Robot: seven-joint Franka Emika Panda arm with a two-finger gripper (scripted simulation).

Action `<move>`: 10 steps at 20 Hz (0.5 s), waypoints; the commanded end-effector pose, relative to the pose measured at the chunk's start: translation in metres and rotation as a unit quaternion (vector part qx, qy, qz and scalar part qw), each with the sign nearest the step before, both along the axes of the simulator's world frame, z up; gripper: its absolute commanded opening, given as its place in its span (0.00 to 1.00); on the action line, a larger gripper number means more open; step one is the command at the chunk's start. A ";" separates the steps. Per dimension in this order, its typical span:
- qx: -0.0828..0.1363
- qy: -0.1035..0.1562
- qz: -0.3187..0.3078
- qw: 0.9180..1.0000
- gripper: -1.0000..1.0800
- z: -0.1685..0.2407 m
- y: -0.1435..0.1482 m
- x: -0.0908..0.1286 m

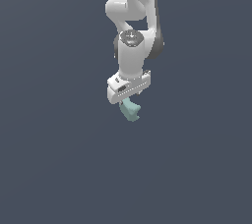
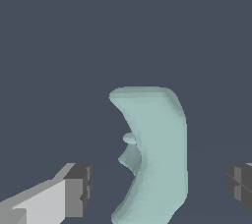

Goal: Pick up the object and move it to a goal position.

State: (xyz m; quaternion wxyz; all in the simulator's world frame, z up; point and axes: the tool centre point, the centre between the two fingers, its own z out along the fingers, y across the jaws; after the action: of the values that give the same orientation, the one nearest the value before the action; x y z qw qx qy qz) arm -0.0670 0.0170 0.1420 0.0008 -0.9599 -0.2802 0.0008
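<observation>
Exterior view: the white-grey robot arm (image 1: pixel 132 26) descends from the upper edge of the frame over a uniform dark slate ground (image 1: pixel 54 169), which carries no seam, shadow or goal marker by which height could be read. At the arm's lower end sits the gripper (image 1: pixel 129 104), and directly beneath its white body the object (image 1: pixel 131 110), a small pale teal-green lumpy block, protrudes downward and slightly toward the exterior view's right. From this view alone one cannot tell whether the block rests on the ground or hangs clear of it.

Wrist view: the object (image 2: pixel 155 154) fills the centre of the frame as a curved, crescent-like form, blunt at one end and narrowing at the other. Its long axis runs roughly at right angles to the line that joins the two fingertips (image 2: pixel 78 188), so the narrow dimension of the block faces the jaws. The jaws stand wide apart, one dark pad at each side of the picture, and a clear band of ground shows between each pad and the block; neither pad touches it. The block lies between the jaws, nearer the pad seen at the frame's left edge than the other.

Judgement: the grasp is not yet made. The coming closure calls for the pads to meet the block's two long flanks; since the block sits off-centre, one pad may reach it first and nudge it sideways.
</observation>
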 end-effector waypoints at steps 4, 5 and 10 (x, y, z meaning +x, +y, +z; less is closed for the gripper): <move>0.000 -0.001 0.008 1.000 0.96 0.000 0.001 -0.001; 0.000 -0.001 0.008 1.000 0.96 -0.001 0.001 -0.001; 0.000 -0.001 0.009 1.000 0.96 -0.012 0.001 -0.002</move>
State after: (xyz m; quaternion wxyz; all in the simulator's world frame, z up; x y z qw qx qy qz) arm -0.0683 0.0177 0.1347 0.0001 -0.9576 -0.2881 -0.0003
